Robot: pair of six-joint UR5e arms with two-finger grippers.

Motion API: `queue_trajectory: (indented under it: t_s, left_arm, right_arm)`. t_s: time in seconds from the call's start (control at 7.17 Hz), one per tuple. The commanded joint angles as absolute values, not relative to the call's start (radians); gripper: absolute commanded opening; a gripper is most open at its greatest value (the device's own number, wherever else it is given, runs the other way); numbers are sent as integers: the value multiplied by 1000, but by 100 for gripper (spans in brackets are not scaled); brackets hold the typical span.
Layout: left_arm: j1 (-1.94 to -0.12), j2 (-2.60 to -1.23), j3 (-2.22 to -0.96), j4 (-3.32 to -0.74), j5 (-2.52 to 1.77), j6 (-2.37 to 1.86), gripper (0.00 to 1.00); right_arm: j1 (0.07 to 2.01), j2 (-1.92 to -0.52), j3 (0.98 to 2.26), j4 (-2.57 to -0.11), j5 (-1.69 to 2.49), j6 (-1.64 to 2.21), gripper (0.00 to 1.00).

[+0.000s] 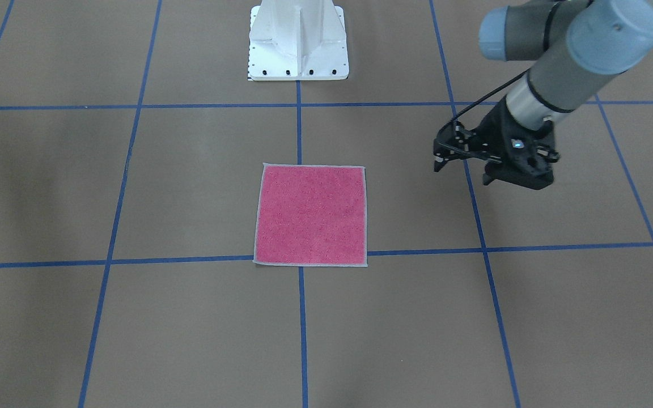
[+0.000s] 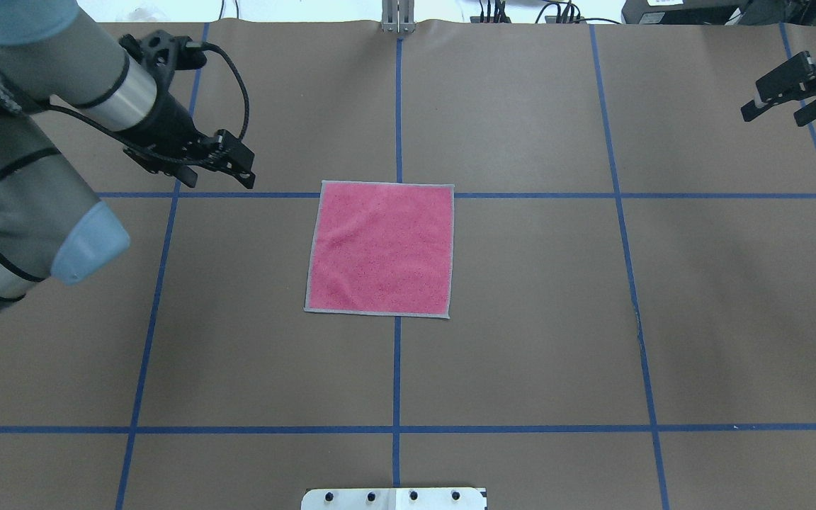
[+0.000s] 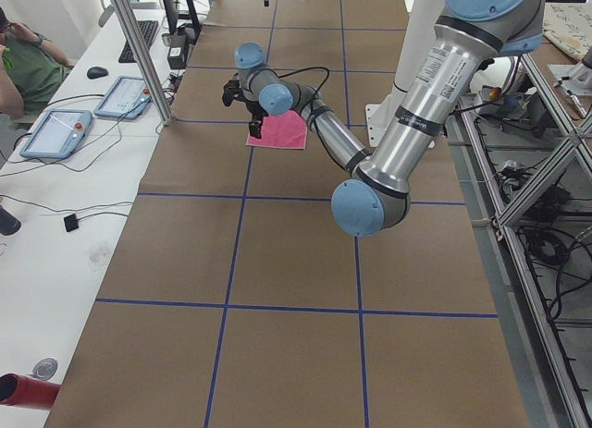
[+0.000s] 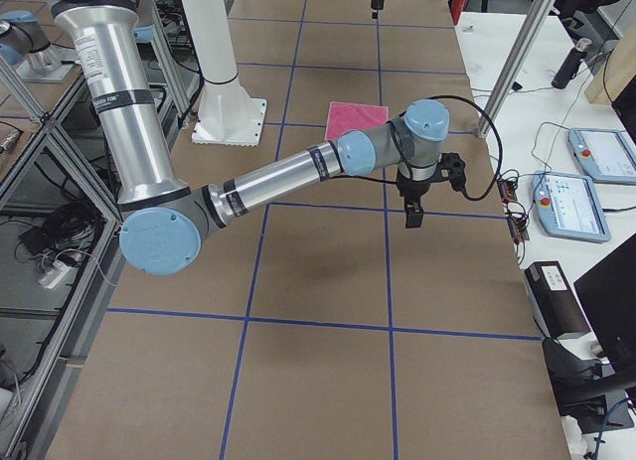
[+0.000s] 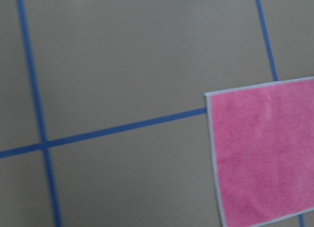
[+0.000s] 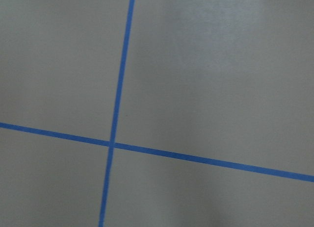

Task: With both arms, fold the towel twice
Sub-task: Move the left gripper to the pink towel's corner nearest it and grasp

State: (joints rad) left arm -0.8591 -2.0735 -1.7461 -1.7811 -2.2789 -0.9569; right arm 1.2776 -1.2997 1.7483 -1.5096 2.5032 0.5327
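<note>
Towel (image 2: 380, 248) lay flat on tabletop (image 2: 521, 354), pink up, unfolded. Left pincer (image 2: 220, 177) near corner, right pincer (image 2: 775, 113) well apart; both agape, empty. Approach step, seemingly; next: grip corners.

the near left arm (image 3: 407, 114) reaches from the upper right to upper centre. its left gripper (image 3: 243, 111) hangs at the left edge of the pink towel (image 3: 287, 132) on the brown table (image 3: 287, 252). a person (image 3: 23, 67) sits upper left, by two tablets (image 3: 55, 132).
</note>
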Motion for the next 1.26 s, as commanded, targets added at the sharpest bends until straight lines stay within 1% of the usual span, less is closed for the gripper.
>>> queue_trajectory:
  t_s: [0.0,0.28,0.42,1.12]
  left_arm:
    - [-751,-2071,-1666,-2076,-2159,-1328,100]
    - [-720,-2072,-1558,-2253,-2123,-1455,100]
    - [-710,-2075,-1524,-2270,-2122,-1459,100]
    - [-612,-2079,-1509,-2269,-2109,-1457,98]
  right_arm:
    - [1157,-1305,1709,-1184,2490,881,100]
    - [1060,-1305,1704,-1033,2406,1062,99]
    - [1008,-1302,1704,-984,2355,1137,99]
    - [980,-1287,1715,-974,2349,1227,99]
